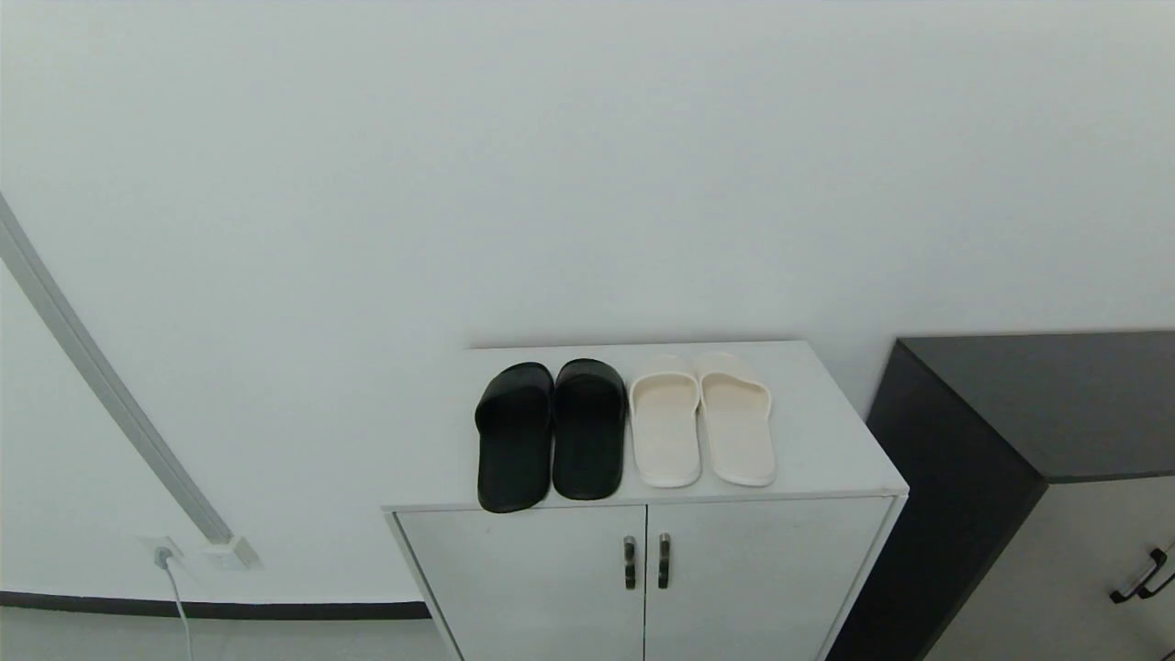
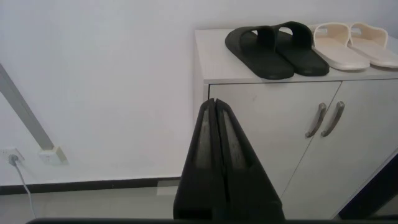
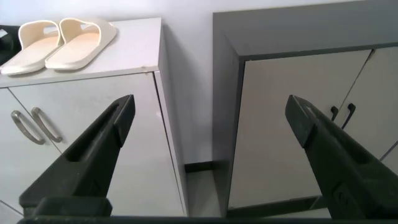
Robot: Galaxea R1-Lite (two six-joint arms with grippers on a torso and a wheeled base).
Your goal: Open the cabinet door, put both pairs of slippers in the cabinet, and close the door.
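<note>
The cabinet (image 1: 826,431) is plain white, top and doors alike, with dark metallic grey handles (image 1: 630,561). The black slippers (image 1: 569,441) are one solid matt black. The cream slippers (image 1: 679,431) are a pale, even off-white with no pattern. The neighbouring cabinet (image 1: 955,496) has a black top and side, a light grey front and black pulls (image 1: 1138,574). The wall (image 1: 587,184) is plain white and the trunking strip (image 1: 92,367) on it is grey. The socket (image 1: 163,554) and its cable (image 1: 181,610) are white, and the skirting band (image 1: 229,608) is dark. The left gripper (image 2: 215,102) and the right gripper (image 3: 209,104) are both black.
</note>
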